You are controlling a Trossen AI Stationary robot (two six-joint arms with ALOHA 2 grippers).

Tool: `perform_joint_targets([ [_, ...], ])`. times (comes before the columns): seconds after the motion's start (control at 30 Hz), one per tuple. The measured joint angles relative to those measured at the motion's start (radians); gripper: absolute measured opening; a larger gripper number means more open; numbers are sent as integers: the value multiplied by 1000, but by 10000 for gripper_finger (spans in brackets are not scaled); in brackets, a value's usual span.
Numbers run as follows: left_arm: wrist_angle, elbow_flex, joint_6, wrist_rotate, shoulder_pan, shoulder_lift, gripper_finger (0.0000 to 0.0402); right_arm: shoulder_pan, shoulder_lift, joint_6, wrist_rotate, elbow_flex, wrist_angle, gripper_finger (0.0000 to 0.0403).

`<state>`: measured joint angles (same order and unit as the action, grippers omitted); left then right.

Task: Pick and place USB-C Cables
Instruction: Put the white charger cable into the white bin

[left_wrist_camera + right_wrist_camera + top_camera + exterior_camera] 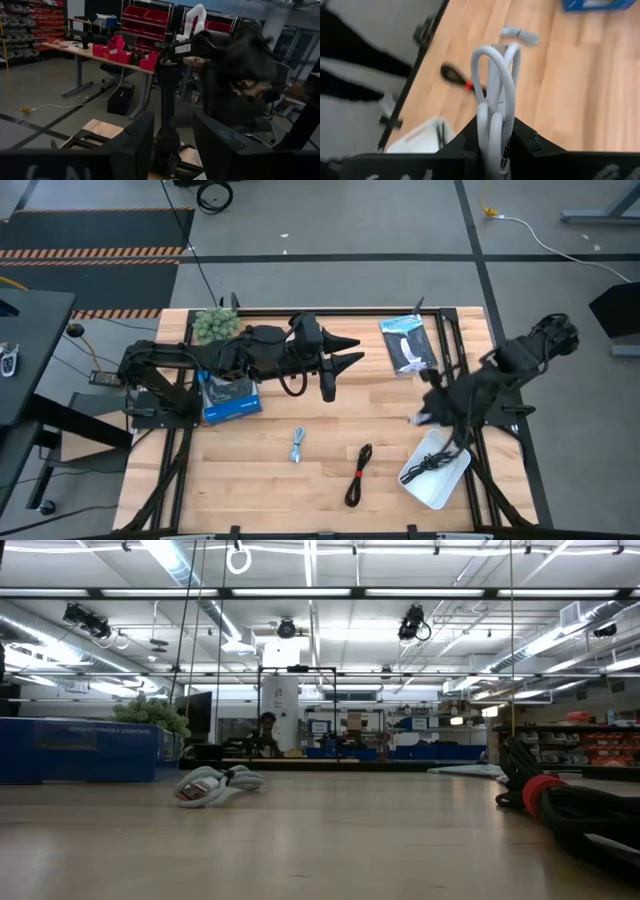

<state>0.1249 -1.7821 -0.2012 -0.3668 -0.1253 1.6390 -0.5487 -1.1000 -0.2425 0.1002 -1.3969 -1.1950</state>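
My right gripper (496, 125) hangs over the table's right side (425, 412), just beyond the white tray (440, 480), shut on the white cable (495, 75). The thin black cable (428, 465) lies in that tray. On the wood lie the silver-grey bundle (298, 445) (215, 785) (520, 34) and the black bundle with red (358, 473) (560, 802) (456, 76). My left gripper (355, 352) (172, 145) is open, held above the far middle of the table, touching nothing. My right gripper pinches the white cable's coiled bundle between its two fingers (525, 137), gripping the strands at one end (492, 122). The looped end (496, 52) sticks out past the fingertips. The cable is lifted clear of the table.
A blue box (230, 398) sits under the left arm, with a small plant (215, 325) at the far left corner. A dark flat packet (408, 345) lies at the far right. Bare wood spreads between the two loose bundles and the near edge.
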Motion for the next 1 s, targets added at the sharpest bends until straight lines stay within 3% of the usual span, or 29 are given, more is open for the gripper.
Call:
perform_joint_targets([
  [0.2,0,0,0,0,0,0,142,-125,-2,-84,-37,169,43,60],
  [0.4,10,0,1,0,0,1,142,-233,-2,-139,-94,365,312,60],
  [0.63,16,0,-9,0,0,1,142,-348,-23,34,-105,520,401,60],
  [1.0,39,0,-31,0,0,1,142,-425,-152,147,-165,578,456,60],
])
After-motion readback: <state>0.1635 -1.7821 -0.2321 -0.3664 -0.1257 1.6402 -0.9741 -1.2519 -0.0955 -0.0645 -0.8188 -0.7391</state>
